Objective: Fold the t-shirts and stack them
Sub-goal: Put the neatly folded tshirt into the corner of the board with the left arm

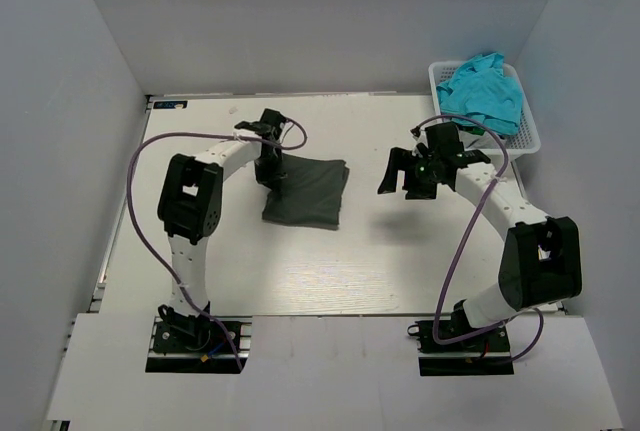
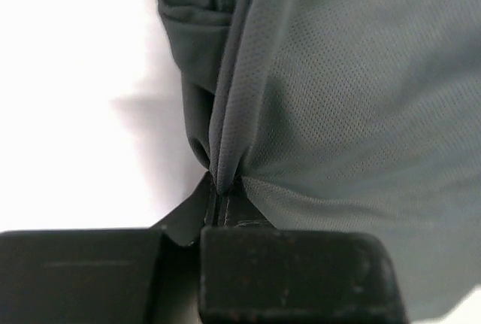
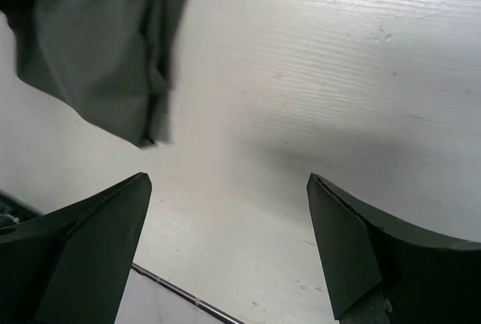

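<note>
The charcoal-grey t-shirt (image 1: pixel 310 194) lies folded into a rough rectangle in the middle of the table. My left gripper (image 1: pixel 272 177) is shut on its left edge; the left wrist view shows the grey cloth (image 2: pixel 338 83) bunched into the closed jaws. My right gripper (image 1: pixel 398 176) is open and empty, hovering to the right of the shirt, apart from it. The right wrist view shows a corner of the grey shirt (image 3: pixel 98 46) ahead of the spread fingers (image 3: pixel 90 249). The turquoise t-shirt (image 1: pixel 485 91) lies crumpled in the basket at the back right.
The white lattice basket (image 1: pixel 527 134) stands at the table's back right corner. Grey walls close in the table on the left, back and right. A purple cable loops from each arm.
</note>
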